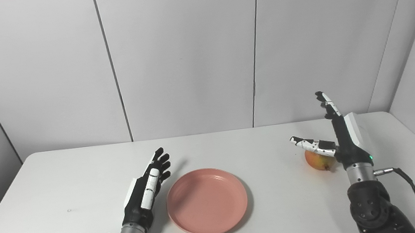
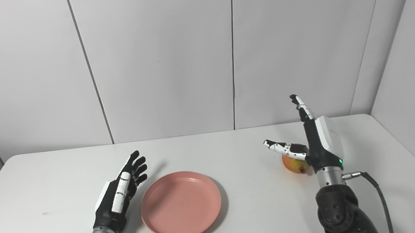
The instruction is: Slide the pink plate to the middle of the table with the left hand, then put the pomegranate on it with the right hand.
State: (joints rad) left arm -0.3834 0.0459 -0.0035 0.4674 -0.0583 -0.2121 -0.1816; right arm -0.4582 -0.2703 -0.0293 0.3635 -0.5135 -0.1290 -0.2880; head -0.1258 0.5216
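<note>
— Plate?
— Pink plate (image 1: 207, 201) near mid-table (image 1: 62, 180), empty; left hand (image 1: 146, 192) just beside, fingers spread, grasping nothing.
— Pomegranate?
— Pomegranate (image 1: 317, 161) on table, right of plate; right hand (image 1: 340, 136) above, splayed, unclenched.

Pink plate (image 1: 207, 201) empty, flat, mid-table; yellow-red pomegranate (image 1: 318, 161) well apart on table, right side.

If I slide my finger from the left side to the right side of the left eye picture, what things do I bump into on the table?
Left hand → pink plate → pomegranate, with the right hand partly over it, fingers spread and not holding it.
</note>
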